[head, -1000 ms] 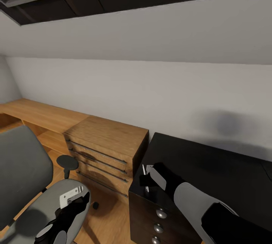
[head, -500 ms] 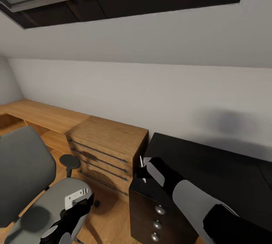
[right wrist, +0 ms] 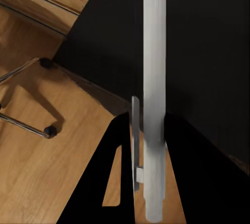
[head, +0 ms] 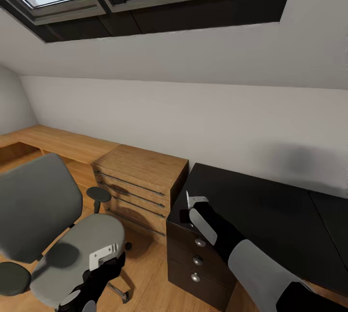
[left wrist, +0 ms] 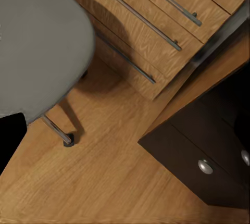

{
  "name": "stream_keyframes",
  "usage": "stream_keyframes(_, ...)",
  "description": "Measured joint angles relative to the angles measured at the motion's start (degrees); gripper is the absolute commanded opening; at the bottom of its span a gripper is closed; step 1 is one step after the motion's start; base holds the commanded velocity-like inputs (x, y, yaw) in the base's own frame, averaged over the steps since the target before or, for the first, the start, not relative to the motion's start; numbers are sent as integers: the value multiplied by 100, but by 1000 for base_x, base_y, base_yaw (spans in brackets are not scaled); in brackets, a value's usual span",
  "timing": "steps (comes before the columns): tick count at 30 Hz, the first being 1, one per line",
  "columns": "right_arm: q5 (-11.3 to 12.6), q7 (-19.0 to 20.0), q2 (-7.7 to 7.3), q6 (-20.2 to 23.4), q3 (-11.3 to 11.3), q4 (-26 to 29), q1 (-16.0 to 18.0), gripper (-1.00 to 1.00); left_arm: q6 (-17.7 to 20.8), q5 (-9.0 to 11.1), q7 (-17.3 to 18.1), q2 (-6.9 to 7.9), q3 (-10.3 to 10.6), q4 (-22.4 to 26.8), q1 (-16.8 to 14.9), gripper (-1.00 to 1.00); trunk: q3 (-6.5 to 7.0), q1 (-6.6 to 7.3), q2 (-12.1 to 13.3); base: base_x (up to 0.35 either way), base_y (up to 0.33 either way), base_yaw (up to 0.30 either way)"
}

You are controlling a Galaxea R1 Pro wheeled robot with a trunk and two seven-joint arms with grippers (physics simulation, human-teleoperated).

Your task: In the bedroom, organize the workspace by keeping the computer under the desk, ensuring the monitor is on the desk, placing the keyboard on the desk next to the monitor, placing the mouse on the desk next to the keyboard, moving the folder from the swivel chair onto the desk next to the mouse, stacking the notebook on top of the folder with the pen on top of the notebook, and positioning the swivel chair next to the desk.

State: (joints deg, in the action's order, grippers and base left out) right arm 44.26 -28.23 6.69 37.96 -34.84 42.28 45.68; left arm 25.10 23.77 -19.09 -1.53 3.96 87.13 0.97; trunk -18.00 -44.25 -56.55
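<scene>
Right gripper (head: 189,207) pinching the pen (right wrist: 154,94) over the desk (head: 270,215) corner.

The pen is showing in the right wrist view as a slim silvery-white stick, smooth and unmarked, clamped between the dark fingers (right wrist: 117,182) and lying above the glossy black desktop. In the head view the right gripper is hanging over the desk end above the black three-drawer unit (head: 193,259) with round silver knobs. The left gripper (head: 104,259) is hanging beside the grey seat of the swivel chair (head: 58,225); whether it is spread or pressed together cannot be told. A light wooden dresser (head: 140,181) is standing between chair and desk. No readable writing.
</scene>
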Motion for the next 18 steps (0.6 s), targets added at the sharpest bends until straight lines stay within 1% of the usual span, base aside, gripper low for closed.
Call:
stream_keyframes(2,-1,-69,-82,5,-2,268,-123,-100,0,-1,0,-1,29,-10,0,100,36,44,81,-308,0,0)
stream_keyframes(3,1,-140,-155,12,-4,508,-238,-100,0,-1,0,-2,57,-33,0,100,54,67,121,-249,0,0)
stream_keyframes(4,6,-178,-193,14,-4,619,-291,-100,0,-1,-1,-3,77,-54,0,100,72,89,160,-105,0,0)
stream_keyframes(5,13,-275,-317,24,1,920,-423,-100,-2,4,-1,-1,235,-171,1,100,90,112,200,-68,0,0)
stream_keyframes(6,21,-305,-356,26,7,1010,-460,-100,-2,3,-4,1,371,-255,0,100,91,113,202,-54,0,0)
stream_keyframes(8,27,-323,-380,29,11,1066,-483,-100,-2,-1,-18,2,525,-359,0,100,91,113,202,-35,0,0)
stream_keyframes(10,33,-341,-407,32,19,1123,-506,-100,-1,-5,-72,6,753,-535,1,100,90,114,202,-16,0,-2)
stream_keyframes(12,37,-347,-418,36,23,1142,-514,-100,0,-6,-108,7,843,-618,0,100,90,114,202,-8,0,-63)
stream_keyframes(14,39,-351,-425,39,25,1150,-518,-100,0,-5,-121,5,874,-674,0,100,90,114,202,-5,0,-143)
stream_keyframes(17,39,-358,-444,47,37,1159,-521,-100,0,-4,-121,5,905,-894,0,100,90,114,202,-2,0,-208)
stream_keyframes(18,38,-359,-465,50,46,1164,-522,-100,-1,-2,-119,7,917,-1055,0,100,90,114,202,-1,0,-238)
